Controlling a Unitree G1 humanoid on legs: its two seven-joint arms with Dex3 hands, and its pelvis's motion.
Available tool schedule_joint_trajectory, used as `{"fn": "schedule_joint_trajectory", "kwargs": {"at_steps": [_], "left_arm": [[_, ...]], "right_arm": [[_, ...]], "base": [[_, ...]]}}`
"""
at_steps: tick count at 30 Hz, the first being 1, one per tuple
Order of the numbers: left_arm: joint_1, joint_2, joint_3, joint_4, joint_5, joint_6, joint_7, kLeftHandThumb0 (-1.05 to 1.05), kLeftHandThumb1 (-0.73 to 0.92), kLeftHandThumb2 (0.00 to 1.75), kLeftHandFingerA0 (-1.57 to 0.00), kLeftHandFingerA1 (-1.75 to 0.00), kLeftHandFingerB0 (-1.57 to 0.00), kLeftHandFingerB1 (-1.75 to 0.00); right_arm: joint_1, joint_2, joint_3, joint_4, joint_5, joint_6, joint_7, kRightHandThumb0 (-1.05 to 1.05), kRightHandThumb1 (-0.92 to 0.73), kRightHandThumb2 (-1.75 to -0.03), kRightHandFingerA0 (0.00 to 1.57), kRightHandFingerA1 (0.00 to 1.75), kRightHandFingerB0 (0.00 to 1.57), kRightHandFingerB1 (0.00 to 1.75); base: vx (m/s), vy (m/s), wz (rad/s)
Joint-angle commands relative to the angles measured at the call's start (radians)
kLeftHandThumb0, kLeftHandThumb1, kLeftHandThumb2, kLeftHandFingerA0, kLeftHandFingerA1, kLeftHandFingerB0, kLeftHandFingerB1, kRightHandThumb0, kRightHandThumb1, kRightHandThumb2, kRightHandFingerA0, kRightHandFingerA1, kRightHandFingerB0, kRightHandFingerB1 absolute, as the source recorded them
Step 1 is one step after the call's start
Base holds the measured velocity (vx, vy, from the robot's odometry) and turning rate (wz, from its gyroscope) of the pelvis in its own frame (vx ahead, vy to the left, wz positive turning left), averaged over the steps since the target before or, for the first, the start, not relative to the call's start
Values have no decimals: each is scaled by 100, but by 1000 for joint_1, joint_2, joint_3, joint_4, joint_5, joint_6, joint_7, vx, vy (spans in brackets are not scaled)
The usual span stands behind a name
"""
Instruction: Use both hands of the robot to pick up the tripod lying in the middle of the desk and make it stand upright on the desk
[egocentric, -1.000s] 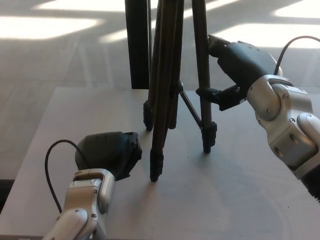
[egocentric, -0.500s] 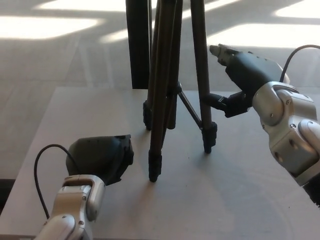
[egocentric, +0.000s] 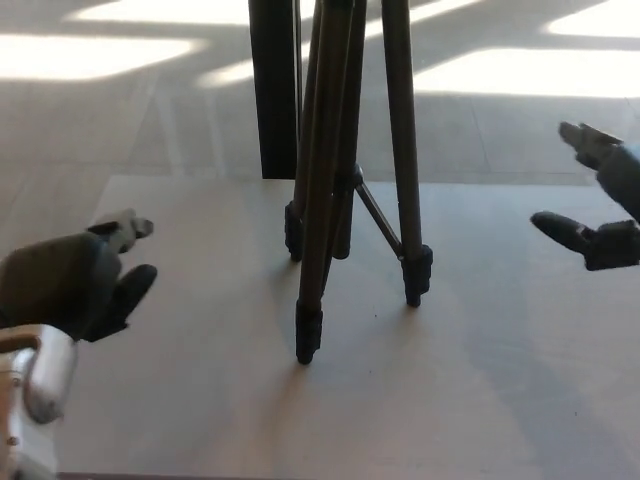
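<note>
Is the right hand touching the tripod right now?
Apart. The head view shows bare desk between the right hand and the tripod, which stands on its own feet.

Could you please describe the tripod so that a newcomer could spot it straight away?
Look at the grey desk: in its middle stands the tripod, upright on three dark legs. Its capped feet touch the desk, unlike the flat black post behind.

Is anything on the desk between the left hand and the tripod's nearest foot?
No. In the head view, only bare desk surface separates the open left hand from the tripod, whose nearest foot stands clear of it.
</note>
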Motion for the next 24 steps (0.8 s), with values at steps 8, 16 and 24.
{"fn": "schedule_joint_trajectory", "kwargs": {"at_steps": [8,16,24], "left_arm": [[512,131,812,-81,-451,-84,-243,-71,52,92,-48,-71,-22,-55],[662,82,961,195,-528,-177,-161,-69,66,60,-57,-78,-27,-64],[625,-41,1148,365,-730,-153,-102,-68,66,60,-40,-80,-24,-65]], "right_arm": [[535,-126,-955,-63,292,-139,74,-101,-63,-102,0,20,8,4],[674,-104,-1344,179,324,-209,-166,-85,-64,-100,0,26,10,37],[722,-50,-1409,469,398,-395,-425,-84,-62,-99,4,52,18,47]], "base": [[0,0,0],[0,0,0],[0,0,0]]}}
